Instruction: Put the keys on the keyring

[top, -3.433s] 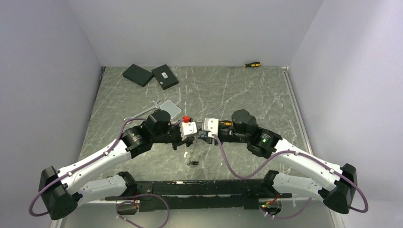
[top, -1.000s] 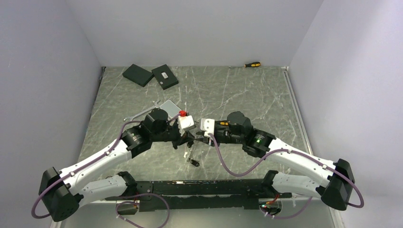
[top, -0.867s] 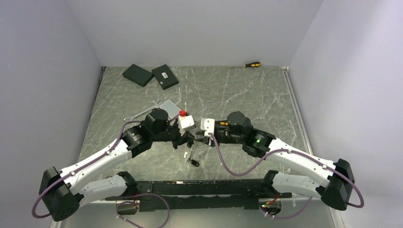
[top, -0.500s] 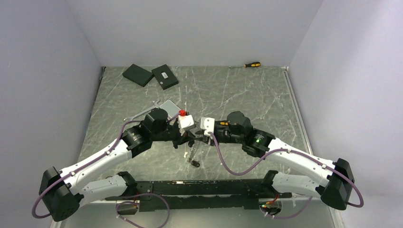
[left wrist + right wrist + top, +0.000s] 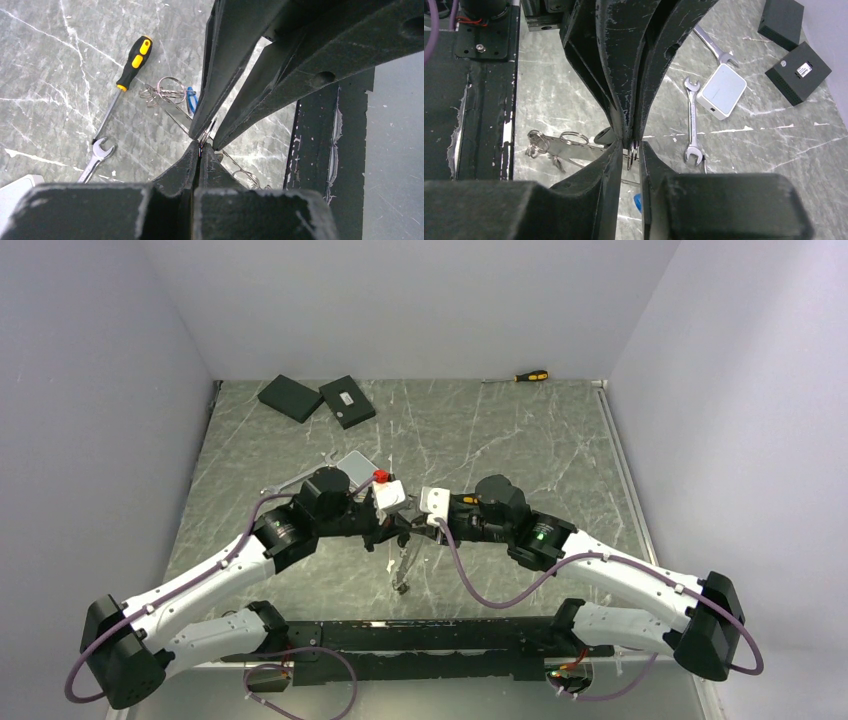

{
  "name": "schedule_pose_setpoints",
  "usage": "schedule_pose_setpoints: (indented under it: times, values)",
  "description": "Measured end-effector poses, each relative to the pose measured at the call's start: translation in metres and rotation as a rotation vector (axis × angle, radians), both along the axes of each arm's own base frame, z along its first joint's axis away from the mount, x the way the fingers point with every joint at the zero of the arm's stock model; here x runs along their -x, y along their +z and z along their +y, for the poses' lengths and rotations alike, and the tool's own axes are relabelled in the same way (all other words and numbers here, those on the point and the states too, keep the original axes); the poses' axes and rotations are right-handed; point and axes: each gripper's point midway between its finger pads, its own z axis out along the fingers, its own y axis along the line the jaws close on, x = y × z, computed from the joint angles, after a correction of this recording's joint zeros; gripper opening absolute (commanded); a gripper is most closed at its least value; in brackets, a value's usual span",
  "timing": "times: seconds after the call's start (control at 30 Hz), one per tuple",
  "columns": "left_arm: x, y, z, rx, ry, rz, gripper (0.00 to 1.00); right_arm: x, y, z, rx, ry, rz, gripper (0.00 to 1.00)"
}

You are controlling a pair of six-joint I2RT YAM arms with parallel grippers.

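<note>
- Two grippers meet tip to tip over the middle of the table [image 5: 500, 440].
- Left gripper [image 5: 200, 150]: jaws pressed together, pinching the thin metal keyring [image 5: 632, 154] at their tips.
- Right gripper [image 5: 631, 146]: jaws narrowly apart with the same keyring in the gap; whether they clamp it, I cannot tell.
- The keys [image 5: 402, 575], one blue, trail just near of the tips, outside both jaws.
</note>
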Motion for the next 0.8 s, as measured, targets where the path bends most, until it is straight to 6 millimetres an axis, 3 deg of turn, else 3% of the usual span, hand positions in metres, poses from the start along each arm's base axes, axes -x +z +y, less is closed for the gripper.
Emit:
schedule_pose_setpoints:
  times: [0.2,0.57,0.67,0.8]
  values:
    - [-0.0012,0.0008,0.0002,0.003,0.003,-0.002,0.00,0.0006,0.0001,0.0003,0.000,0.003,-0.002,0.18]
    - [0.0007,-0.0001,-0.0008,0.003,-0.010,0.003,0.00,0.0009,0.0012,-0.0006,-0.001,0.002,-0.004,0.25]
    - [0.0007,-0.0005,-0.0009,0.002,-0.011,0.004,0.00,0.0008,0.0008,-0.0009,0.000,0.000,-0.004,0.31]
    - [0.0012,-0.0013,-0.0008,0.000,-0.013,0.007,0.00,-0.0013,0.0008,-0.0016,0.003,-0.011,-0.009,0.29]
